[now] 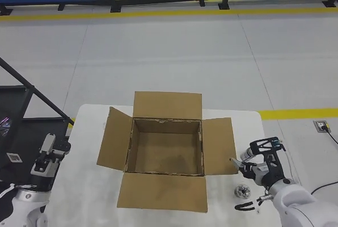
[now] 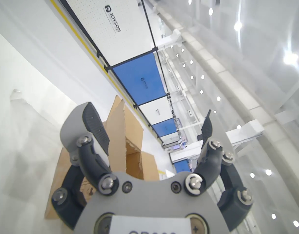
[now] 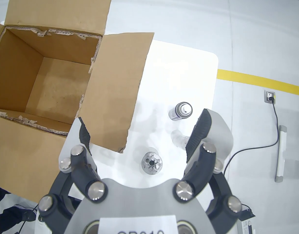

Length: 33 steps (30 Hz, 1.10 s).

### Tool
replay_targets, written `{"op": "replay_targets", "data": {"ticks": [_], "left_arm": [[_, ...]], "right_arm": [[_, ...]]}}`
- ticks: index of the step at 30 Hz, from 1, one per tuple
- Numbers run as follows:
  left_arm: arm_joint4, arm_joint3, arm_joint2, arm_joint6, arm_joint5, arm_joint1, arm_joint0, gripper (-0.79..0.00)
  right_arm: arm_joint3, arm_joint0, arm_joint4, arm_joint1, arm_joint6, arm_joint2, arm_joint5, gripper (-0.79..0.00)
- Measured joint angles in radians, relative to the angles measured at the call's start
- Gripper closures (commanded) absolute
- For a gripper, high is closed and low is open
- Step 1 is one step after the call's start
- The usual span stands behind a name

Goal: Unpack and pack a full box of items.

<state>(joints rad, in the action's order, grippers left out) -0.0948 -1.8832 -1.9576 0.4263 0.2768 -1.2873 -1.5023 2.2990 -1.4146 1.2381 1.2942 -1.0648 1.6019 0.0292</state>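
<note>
At the middle of the white table [image 1: 89, 170], a cardboard box [image 1: 166, 153] with all four flaps folded outward and the bare brown floor in plain sight. Just off the right-hand flap [image 3: 115, 88], above the table, the right gripper [image 3: 142, 122]: spread wide, grips nothing. Below it on the table, apart from the box, three small items: an upright can with a white cap [image 3: 180, 111], a clear bottle [image 3: 178, 139] just beside it and partly hidden behind one finger pad [image 3: 198, 132], and a round metal piece [image 3: 151, 163] near the flap's corner. At the box's other side, the left gripper [image 2: 149, 113]: likewise spread wide, holds nothing, tilts upward away from the tabletop.
</note>
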Motion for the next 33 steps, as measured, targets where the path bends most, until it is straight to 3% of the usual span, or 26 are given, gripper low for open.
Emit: {"op": "replay_targets", "data": {"ticks": [5, 15, 18, 23, 33], "left_arm": [[0.052, 0.000, 0.003, 0.075, 0.021, 0.010, -0.009, -0.785], [0.080, 0.009, -0.001, 0.083, 0.061, 0.016, -0.015, -0.785], [0.080, 0.009, -0.001, 0.083, 0.061, 0.016, -0.015, -0.785], [0.080, 0.009, -0.001, 0.083, 0.061, 0.016, -0.015, -0.785], [0.080, 0.009, -0.001, 0.083, 0.061, 0.016, -0.015, -0.785]], "right_arm": [[-0.010, -0.076, -0.099, -0.013, -0.036, 0.099, 0.135, -0.785], [0.000, -0.357, -0.207, -0.028, 0.083, 0.265, 0.350, -0.785], [-0.007, -0.413, -0.215, -0.029, 0.103, 0.269, 0.360, -0.785], [-0.067, -0.374, -0.151, -0.031, 0.080, 0.183, 0.291, -0.785], [-0.335, -0.167, -0.183, -0.036, 0.066, 0.060, 0.213, -0.785]]}}
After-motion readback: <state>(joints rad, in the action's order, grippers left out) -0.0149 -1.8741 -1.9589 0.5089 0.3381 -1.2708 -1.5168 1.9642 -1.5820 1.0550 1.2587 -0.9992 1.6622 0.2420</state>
